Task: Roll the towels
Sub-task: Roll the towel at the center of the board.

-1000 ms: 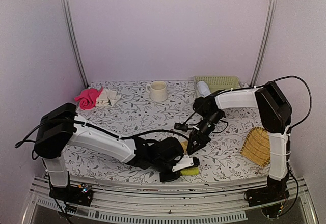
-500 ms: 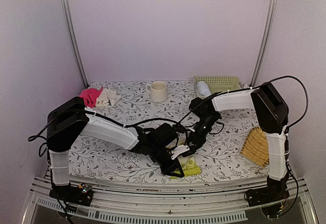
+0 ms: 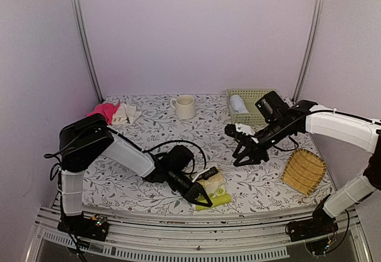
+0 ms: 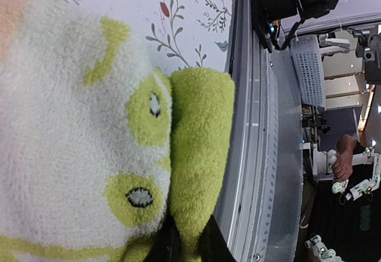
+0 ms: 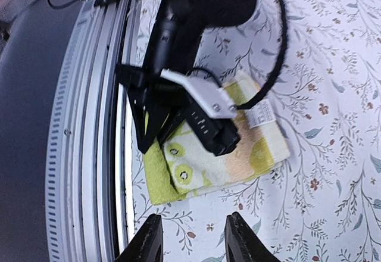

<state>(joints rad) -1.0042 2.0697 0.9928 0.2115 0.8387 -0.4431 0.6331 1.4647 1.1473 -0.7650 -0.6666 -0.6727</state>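
The yellow-green and cream patterned towel [image 3: 216, 184] lies folded near the table's front edge. My left gripper [image 3: 203, 200] is shut on its plain green edge [image 4: 199, 155], and the dark fingers [image 4: 161, 247] pinch the cloth at the bottom of the left wrist view. From the right wrist camera, the towel [image 5: 238, 158] lies under the left gripper [image 5: 140, 132]. My right gripper [image 3: 245, 158] hangs open above the table, behind and to the right of the towel, its fingers [image 5: 149, 241] holding nothing. A pale rolled towel [image 3: 238, 103] sits in the green basket [image 3: 262, 96].
A cream mug [image 3: 185, 106] stands at the back centre. A pink cloth [image 3: 103, 112] and a cream cloth [image 3: 126, 114] lie at the back left. A yellow woven tray [image 3: 305, 171] lies at the right. The metal rail [image 5: 83, 155] runs just beyond the towel's front edge.
My right gripper has lifted off the towel and swung back and to the right, opening a little. The left gripper still pinches the green edge, and the folded towel now shows.
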